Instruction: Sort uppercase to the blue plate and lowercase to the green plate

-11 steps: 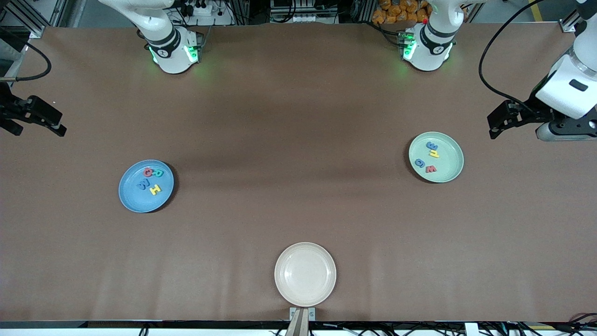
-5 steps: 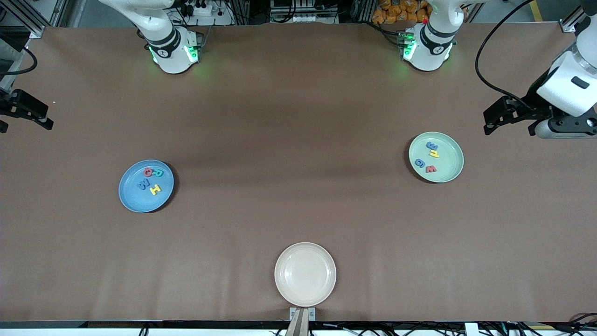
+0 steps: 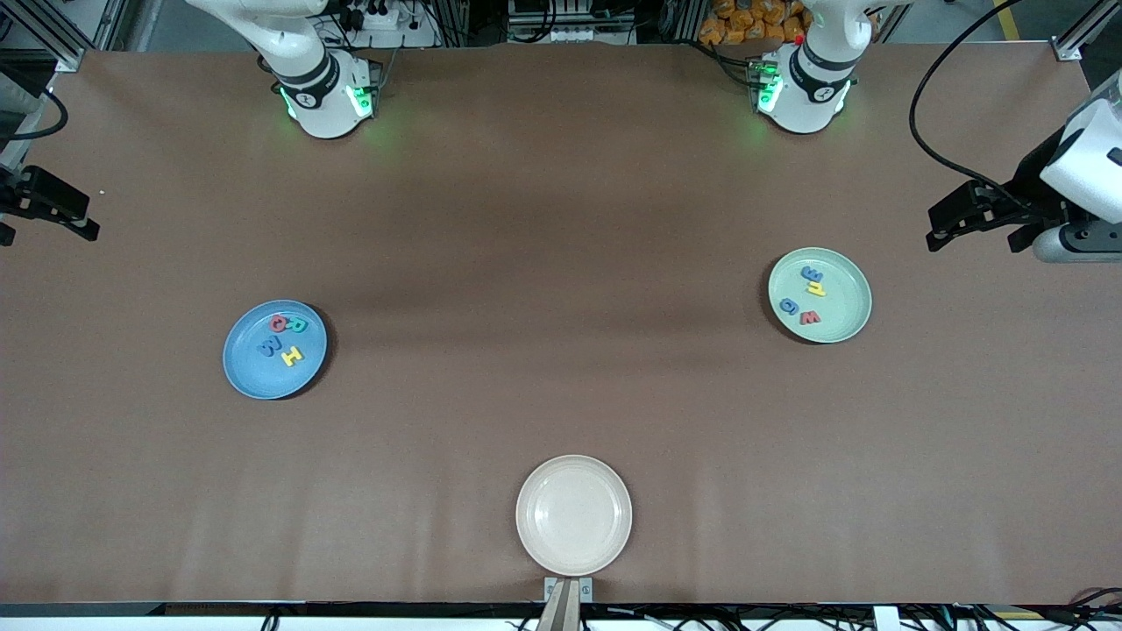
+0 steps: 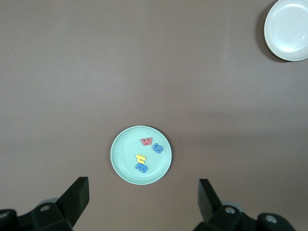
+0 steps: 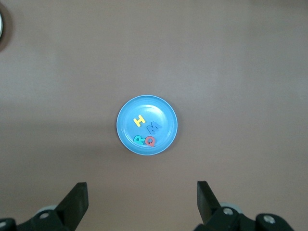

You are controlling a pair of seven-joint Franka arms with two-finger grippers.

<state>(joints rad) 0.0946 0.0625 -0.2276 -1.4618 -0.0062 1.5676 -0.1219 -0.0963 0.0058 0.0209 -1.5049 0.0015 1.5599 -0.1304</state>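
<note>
Both pincers stand spread and empty: left pincer (image 3: 951,223) over the bare tabletop (image 3: 561,263) at the left arm's end, high up and well clear of the green plate (image 3: 848,317); right pincer (image 3: 53,206) over the tabletop edge at the right arm's end, well apart from the blue plate (image 3: 245,372). Uppercase letters (image 3: 282,337), namely the yellow H, blue M, teal R and red Q, lie clustered in the blue plate, with R and Q touching. Lowercase letters (image 3: 808,294), namely the blue m, yellow h, blue g and red w, lie in the green plate. A cream plate (image 3: 574,561) sits empty, nearest the front camera. No letter shows on the bare tabletop, so the sort appears complete and both arms appear to wait.

Risks, as judged: the left pincer, though well clear of the green plate's rim, could clip it if swung low, sliding the plate or scattering letters. The blue M and blue m look alike; a mistaken re-sort would spoil the result.
</note>
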